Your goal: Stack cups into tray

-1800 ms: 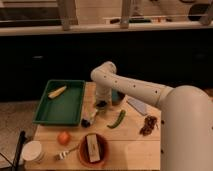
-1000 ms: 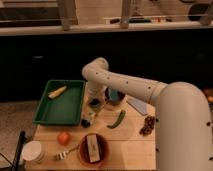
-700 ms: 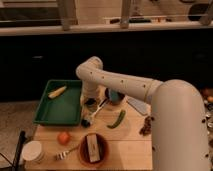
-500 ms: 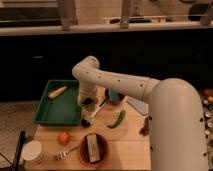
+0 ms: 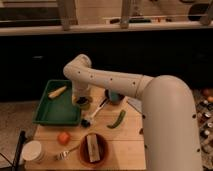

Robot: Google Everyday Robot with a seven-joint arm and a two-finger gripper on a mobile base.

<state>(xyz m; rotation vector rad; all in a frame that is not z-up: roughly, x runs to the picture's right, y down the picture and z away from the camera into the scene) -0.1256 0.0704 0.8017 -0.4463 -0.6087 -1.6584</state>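
Observation:
My gripper hangs from the white arm at the right rim of the bright green tray. It is shut on the dark olive-green cup, holding it just above the rim. The teal-blue cup stands on the wooden table to the right, apart from the gripper. The arm hides the top of the held cup.
A yellow banana lies in the tray's far part. On the table are a black-and-white brush, a green pepper, an orange, a reddish-brown bowl, a fork and a white cup.
My gripper has moved left from beside the teal-blue cup to the tray's right rim, and the dark olive-green cup has moved with it.

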